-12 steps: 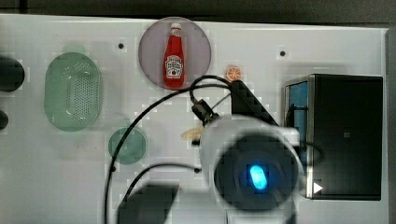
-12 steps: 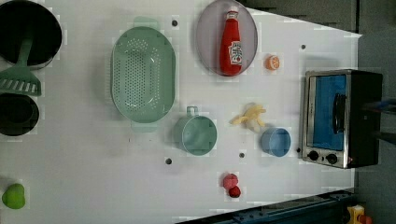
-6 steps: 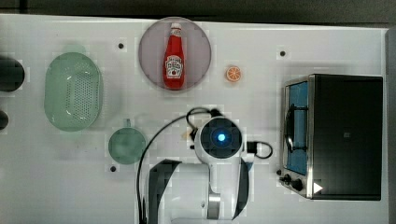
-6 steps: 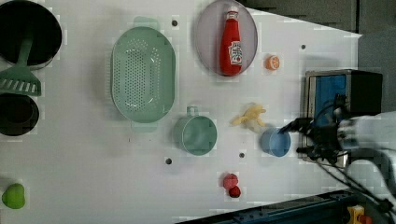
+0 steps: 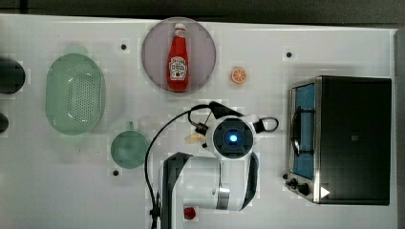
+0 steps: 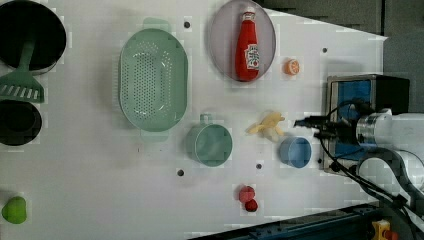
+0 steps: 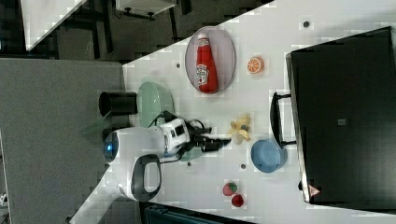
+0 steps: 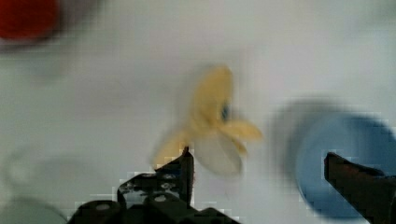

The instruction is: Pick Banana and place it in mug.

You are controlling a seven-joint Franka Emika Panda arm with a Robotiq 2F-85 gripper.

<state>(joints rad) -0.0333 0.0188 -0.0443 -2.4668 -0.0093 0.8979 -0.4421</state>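
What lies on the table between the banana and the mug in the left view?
Nothing: in the left view the stretch of white table between the Banana and the mug is bare; the blue cup sits on the banana's other side.

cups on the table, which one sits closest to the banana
The blue cup: it sits right beside the Banana, whereas the teal mug stands farther off on its other side.
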